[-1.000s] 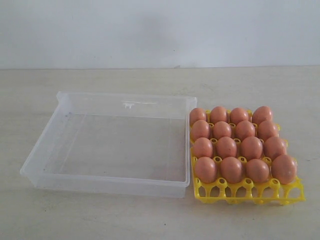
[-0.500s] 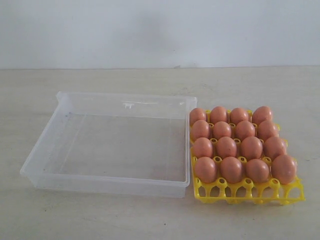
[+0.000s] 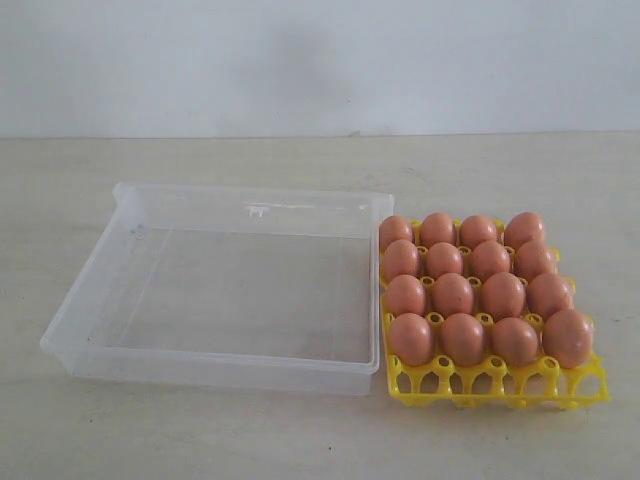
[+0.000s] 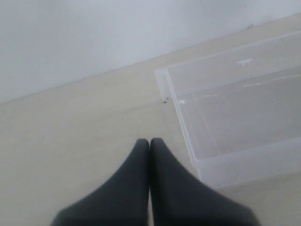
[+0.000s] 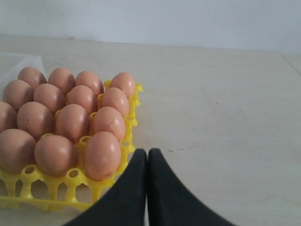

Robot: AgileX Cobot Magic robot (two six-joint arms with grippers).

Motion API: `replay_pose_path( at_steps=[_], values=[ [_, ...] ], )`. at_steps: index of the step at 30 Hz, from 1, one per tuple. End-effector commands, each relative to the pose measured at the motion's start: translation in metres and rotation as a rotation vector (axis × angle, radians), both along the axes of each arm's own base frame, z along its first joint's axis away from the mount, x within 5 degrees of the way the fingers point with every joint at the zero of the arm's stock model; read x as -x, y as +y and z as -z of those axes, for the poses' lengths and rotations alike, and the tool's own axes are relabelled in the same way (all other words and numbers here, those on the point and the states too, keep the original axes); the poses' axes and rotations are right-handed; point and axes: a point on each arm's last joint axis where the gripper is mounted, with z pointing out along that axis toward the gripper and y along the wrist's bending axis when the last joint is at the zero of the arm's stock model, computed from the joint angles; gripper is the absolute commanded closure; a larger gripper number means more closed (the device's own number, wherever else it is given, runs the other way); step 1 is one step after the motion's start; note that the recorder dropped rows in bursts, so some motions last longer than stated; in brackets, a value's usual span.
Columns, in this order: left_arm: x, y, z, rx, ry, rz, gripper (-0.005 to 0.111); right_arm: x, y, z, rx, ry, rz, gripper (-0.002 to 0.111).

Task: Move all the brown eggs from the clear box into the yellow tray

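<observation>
I see the brown eggs all seated in the yellow tray beside the clear box, my right gripper clenched on nothing near the tray, my left gripper likewise near the box.

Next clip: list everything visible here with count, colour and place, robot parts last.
Orange-brown oval eggs: sixteen, filling the tray in four rows of four.
Bright yellow plastic lattice tray: one, on the table, close beside the box's right wall.
Clear shallow plastic box: one, transparent, left of the tray, no eggs inside.
Pale beige table: one, under everything.
White wall: one, behind the table.
Left gripper: one, black fingers shut, near a corner of the box.
Right gripper: one, black fingers shut, beside the tray.
</observation>
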Motion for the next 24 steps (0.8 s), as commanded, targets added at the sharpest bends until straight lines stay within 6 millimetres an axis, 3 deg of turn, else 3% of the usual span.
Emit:
replay_pose_path(
  at_steps=[1, 24],
  values=[
    [0.0, -0.0002, -0.0011, 0.008, -0.01, 0.0, 0.111, 0.0004, -0.0001, 0.0, 0.011, -0.002, -0.003, 0.109],
    [0.0, -0.0002, -0.001, 0.008, -0.009, 0.0, 0.111, 0.0001, 0.0001, -0.0011, -0.006, -0.013, 0.0, 0.109]
  ],
)
